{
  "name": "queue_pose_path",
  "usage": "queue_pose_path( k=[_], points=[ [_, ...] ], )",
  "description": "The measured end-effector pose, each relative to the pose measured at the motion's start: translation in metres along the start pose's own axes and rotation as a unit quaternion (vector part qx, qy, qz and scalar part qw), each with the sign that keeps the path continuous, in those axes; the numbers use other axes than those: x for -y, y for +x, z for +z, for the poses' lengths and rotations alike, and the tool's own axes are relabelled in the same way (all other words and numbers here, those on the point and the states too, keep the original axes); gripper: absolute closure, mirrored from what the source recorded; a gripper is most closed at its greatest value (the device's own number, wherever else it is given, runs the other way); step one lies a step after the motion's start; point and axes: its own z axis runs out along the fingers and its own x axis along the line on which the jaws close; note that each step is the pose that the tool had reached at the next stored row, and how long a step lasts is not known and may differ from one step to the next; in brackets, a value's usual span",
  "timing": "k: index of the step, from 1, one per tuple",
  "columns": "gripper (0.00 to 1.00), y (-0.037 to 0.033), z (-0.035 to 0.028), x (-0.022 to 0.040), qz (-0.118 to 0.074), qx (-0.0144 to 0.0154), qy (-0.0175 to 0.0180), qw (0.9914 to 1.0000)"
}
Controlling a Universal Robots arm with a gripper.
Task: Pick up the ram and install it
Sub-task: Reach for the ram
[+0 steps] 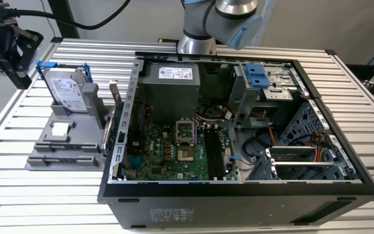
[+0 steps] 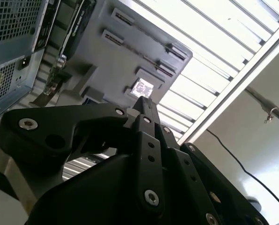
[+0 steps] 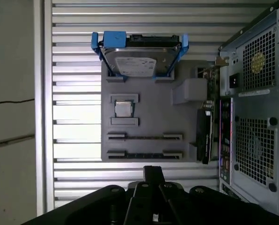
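The hand [image 3: 153, 172] is held closed on nothing, clear above the grey tray [image 3: 153, 112], where the ram [image 3: 144, 155] is slotted on edge; bare table [image 3: 74, 70] slats are seen beside it.

Silver-grey arm [image 1: 200, 22] with pale-blue joint cap [image 1: 247, 28]; black end effector [image 2: 145, 105] studded with silver screws [image 2: 151, 197].

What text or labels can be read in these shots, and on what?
No text is legible. Labels are present, each too small or blurred to read:
White label on the hard drive: unreadable.
White label on the power supply: unreadable.
Grey sticker on the outer wall of the case, in the exterior view: unreadable.
Pale strip label on the case's back, in the first wrist view: unreadable.
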Motion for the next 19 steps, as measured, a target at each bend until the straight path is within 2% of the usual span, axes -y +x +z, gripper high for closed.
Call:
queue_pose_path(
  k=[7, 11, 16, 19],
  points=[
    [1.00, 0.0000, 0.0000, 0.0009, 0.000, 0.0000, 0.0000, 1.00000],
    [1.00, -0.0001, -0.0001, 0.0037, 0.000, 0.0001, 0.0000, 1.00000],
    [1.00, -0.0003, -0.0006, 0.0122, 0.001, 0.0001, 0.0000, 1.00000],
    [1.00, -0.0005, -0.0008, 0.0208, 0.002, 0.0001, 0.0001, 1.00000]
  ],
)
